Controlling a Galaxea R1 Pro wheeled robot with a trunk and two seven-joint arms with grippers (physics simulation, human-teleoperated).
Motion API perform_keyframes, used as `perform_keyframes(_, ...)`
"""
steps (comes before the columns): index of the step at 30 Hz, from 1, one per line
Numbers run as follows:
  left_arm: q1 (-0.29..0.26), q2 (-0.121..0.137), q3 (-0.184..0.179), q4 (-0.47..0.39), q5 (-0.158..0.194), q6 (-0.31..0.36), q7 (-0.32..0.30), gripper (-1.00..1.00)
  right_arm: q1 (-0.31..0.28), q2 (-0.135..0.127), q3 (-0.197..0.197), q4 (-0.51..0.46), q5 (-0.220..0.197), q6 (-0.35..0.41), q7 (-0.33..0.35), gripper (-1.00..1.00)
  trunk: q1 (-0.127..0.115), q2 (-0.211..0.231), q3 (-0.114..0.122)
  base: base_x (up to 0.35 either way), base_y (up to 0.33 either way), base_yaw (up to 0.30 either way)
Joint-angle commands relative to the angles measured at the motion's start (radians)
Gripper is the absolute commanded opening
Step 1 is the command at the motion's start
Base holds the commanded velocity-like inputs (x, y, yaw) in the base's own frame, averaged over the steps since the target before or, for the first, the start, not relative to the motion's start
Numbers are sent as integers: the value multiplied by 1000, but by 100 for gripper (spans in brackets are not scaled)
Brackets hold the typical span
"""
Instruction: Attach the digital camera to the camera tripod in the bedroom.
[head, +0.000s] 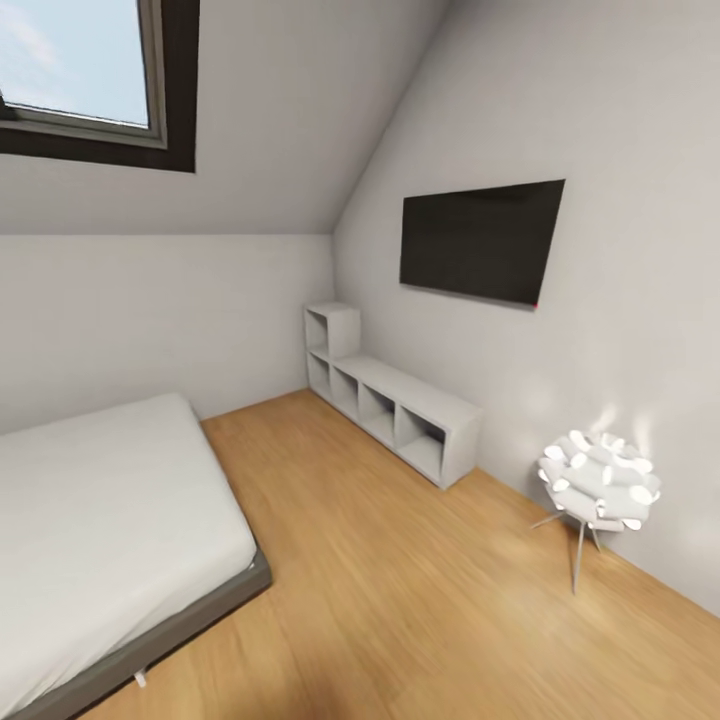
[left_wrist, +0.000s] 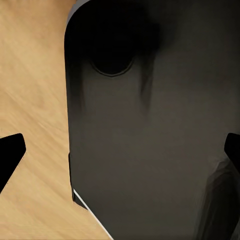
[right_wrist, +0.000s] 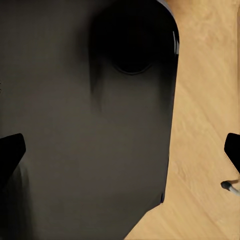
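- Bedroom: grey bed (head: 110, 500), white cube shelves (head: 400, 405), wall screen (head: 482, 242), petal lamp (head: 598, 482), plank floor (head: 400, 600).
- Camera, tripod: not yet sighted.
- Left gripper (left_wrist: 120, 150), right gripper (right_wrist: 120, 150): fingers spread wide, empty.
- Advice: turn slowly, scan remaining corners.

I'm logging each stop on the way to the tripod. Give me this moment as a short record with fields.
room: bedroom, light wood floor, pale walls
bed: low, pale mattress, at left
shelves: white cube shelves along the right wall
wall: dark screen above the shelves
ceiling: skylight in the slope
lamp: white petal lamp on thin legs
left pincer: open, over the robot's dark base
right pincer: open
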Motion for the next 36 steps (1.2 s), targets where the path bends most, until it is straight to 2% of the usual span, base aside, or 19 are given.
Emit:
perform_keyframes(1, 0, 0, 1, -1, 2, 1, 0, 100, 0, 0, 0, 0, 1, -3, 0, 100, 1, 0, -1, 323, 0, -130)
perform_keyframes(16, 0, 0, 1, -1, 2, 0, 1, 100, 0, 1, 0, 0, 2, -4, 0, 100, 1, 0, -1, 323, 0, -200)
perform_keyframes(36, 0, 0, 2, -1, 2, 0, 3, 100, 0, 0, 1, 0, 1, -4, 0, 100, 1, 0, -1, 323, 0, -24)
